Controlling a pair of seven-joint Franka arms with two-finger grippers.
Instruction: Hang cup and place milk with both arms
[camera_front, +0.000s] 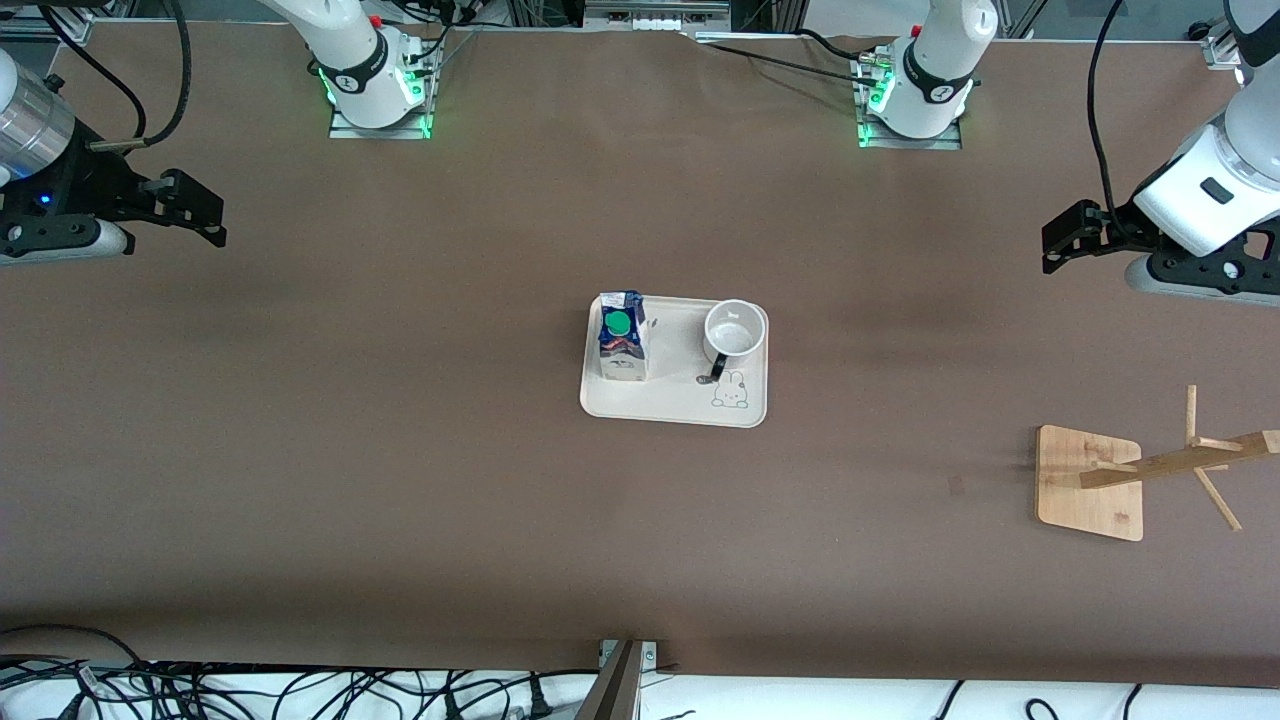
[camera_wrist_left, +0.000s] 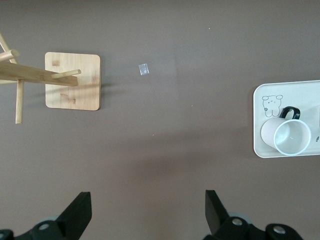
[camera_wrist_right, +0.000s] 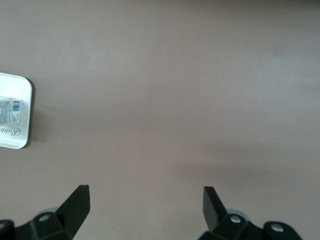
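The left gripper (camera_front: 1062, 238) hangs wide open and empty over the bare tabletop (camera_front: 400, 480) at the left arm's end. The right gripper (camera_front: 195, 210) hangs just as wide and empty over the right arm's end. Both are well apart from the tray (camera_front: 672, 408) at the middle of the table.

On that tray the cup (camera_front: 734, 332) stands upright near the corner toward the left arm, its thin black handle (camera_front: 716, 370) pointing toward the front camera. The milk carton (camera_front: 622, 336) stands upright along the tray's edge toward the right arm.

The wooden cup rack (camera_front: 1150, 470) stands near the table edge at the left arm's end.

The thin handle is a likely trouble spot: a grip on the rim may leave the loop badly angled for a peg. The light tray may slide under a sideways nudge, and the tall carton could tip if caught high.
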